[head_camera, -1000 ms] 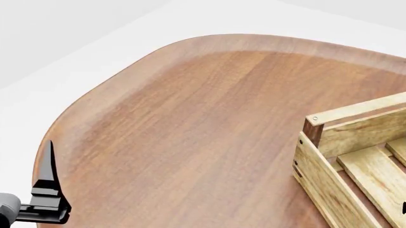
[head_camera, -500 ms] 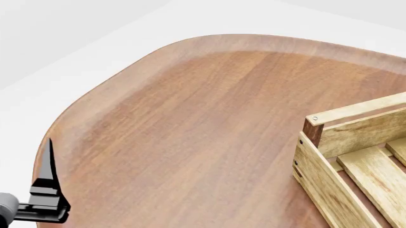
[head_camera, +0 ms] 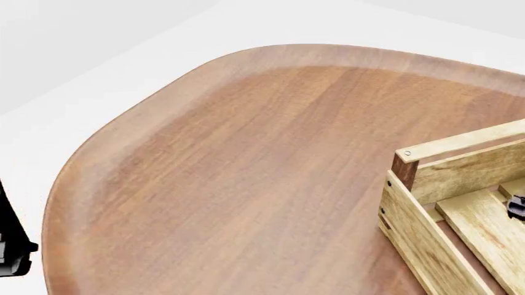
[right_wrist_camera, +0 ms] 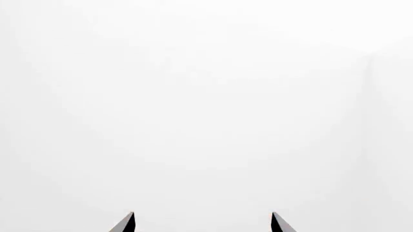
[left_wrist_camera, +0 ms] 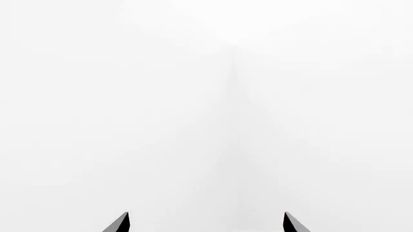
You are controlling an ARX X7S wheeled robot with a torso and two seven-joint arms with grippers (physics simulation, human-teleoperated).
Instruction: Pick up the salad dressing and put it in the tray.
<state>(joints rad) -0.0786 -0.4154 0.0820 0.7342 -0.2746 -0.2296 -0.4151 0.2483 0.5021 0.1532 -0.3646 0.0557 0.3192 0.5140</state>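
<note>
The salad dressing is not in any view. The tray, a light slatted wooden crate with a dark brown corner post, stands on the table at the right edge of the head view, only partly in frame. My left gripper is open and empty, its tips wide apart against blank white. Only a dark piece of it shows at the head view's left edge, off the table. My right gripper is open and empty, also facing blank white. A dark piece of it shows over the tray's inside.
The rounded brown wooden table fills the head view, with its raised rim curving along the far and left sides. White floor and wall lie beyond it. Nothing else stands on the part of the table in view.
My left gripper has slid left, almost out of the head view. A dark piece of my right gripper has come into view over the tray at the right edge.
</note>
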